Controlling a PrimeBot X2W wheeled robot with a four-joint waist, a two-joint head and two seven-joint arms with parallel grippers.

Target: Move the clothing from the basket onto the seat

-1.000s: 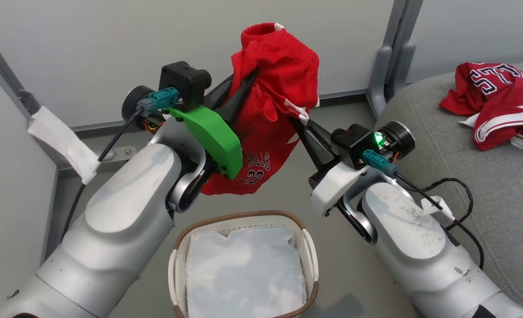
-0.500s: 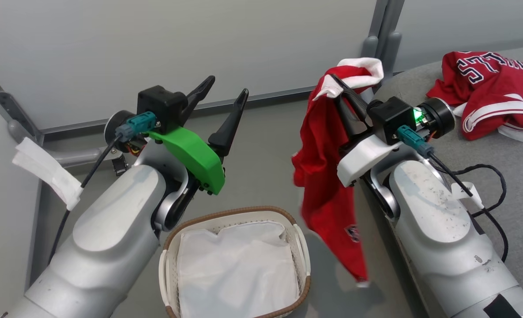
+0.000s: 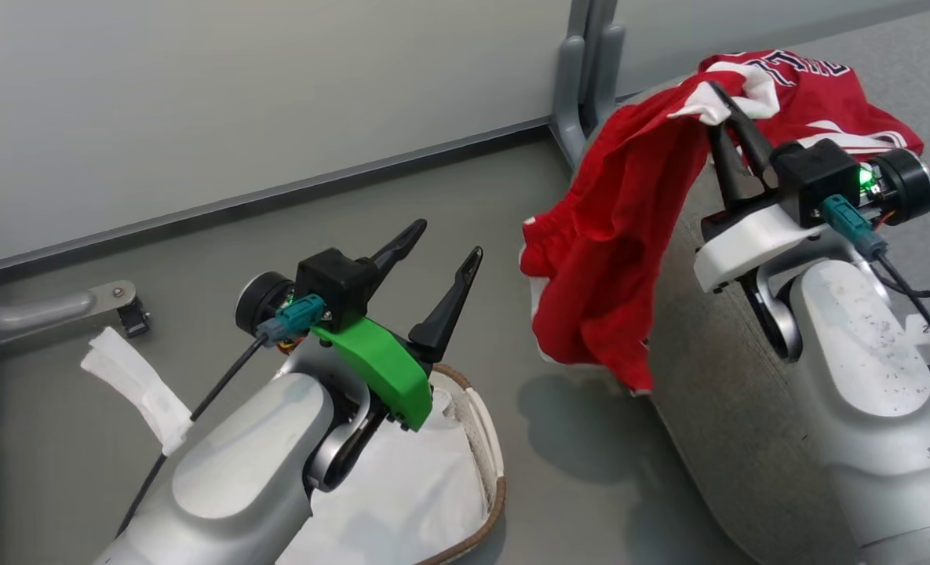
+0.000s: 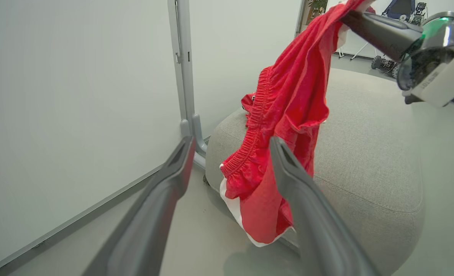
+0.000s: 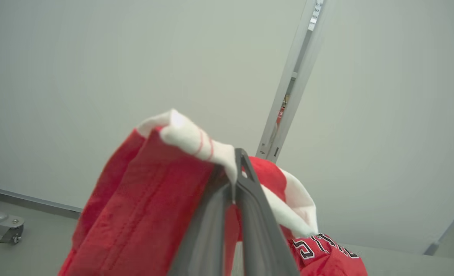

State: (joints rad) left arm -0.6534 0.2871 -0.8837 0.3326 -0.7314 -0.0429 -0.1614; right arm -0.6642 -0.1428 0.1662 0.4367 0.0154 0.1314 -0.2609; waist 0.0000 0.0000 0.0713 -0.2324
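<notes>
My right gripper [image 3: 717,92] is shut on the white-trimmed edge of red shorts [image 3: 614,259], its fingers pinching the cloth [image 5: 237,159]. The shorts hang over the left edge of the grey seat [image 3: 716,408] and reach down beside it above the floor. A red jersey with numerals [image 3: 818,86] lies on the seat behind that gripper. My left gripper [image 3: 447,239] stands open and empty above the basket [image 3: 490,439], whose white liner [image 3: 410,486] shows. In the left wrist view the shorts [image 4: 288,115] dangle beyond the open fingers [image 4: 181,161].
A grey upright post [image 3: 582,78] stands between pale wall panels next to the seat's corner. At the left a metal bracket with a small caster [image 3: 123,306] lies on the grey floor. A white tag [image 3: 139,384] hangs on my left arm's cable.
The left gripper let go of the shorts and opened. The right gripper carried them rightward to the seat's edge. The head view has turned right, so the basket sits lower left.
</notes>
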